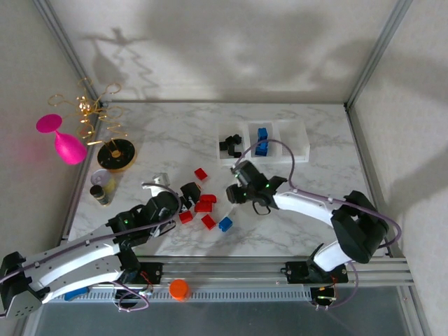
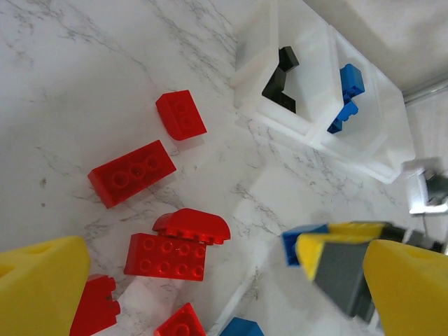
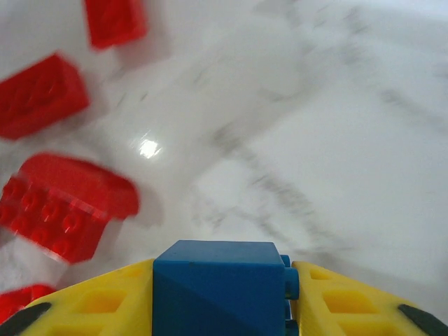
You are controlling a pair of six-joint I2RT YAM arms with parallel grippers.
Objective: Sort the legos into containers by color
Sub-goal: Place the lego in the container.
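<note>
The right tool (image 3: 221, 302) is closed partway on a blue brick (image 3: 213, 276), pinched between its yellow fingers (image 3: 91, 304). The brick's underside is cut off, but it is held clear of the desk (image 3: 336, 140). The red bricks (image 3: 66, 210) beside it are blurred. The left tool (image 2: 224, 287) gapes wide over them, holding nothing. From above, the bins (image 1: 299, 140) hold black bricks (image 1: 229, 145) and blue bricks (image 1: 262, 141); the held brick is hidden under the right wrist.

Bare worktop (image 1: 329, 175) is found on the right side and between the red legos (image 1: 204, 204) and the containers (image 1: 292, 143). The far left corner is crowded by a wire stand (image 1: 98, 112) and pink glass (image 1: 59, 136).
</note>
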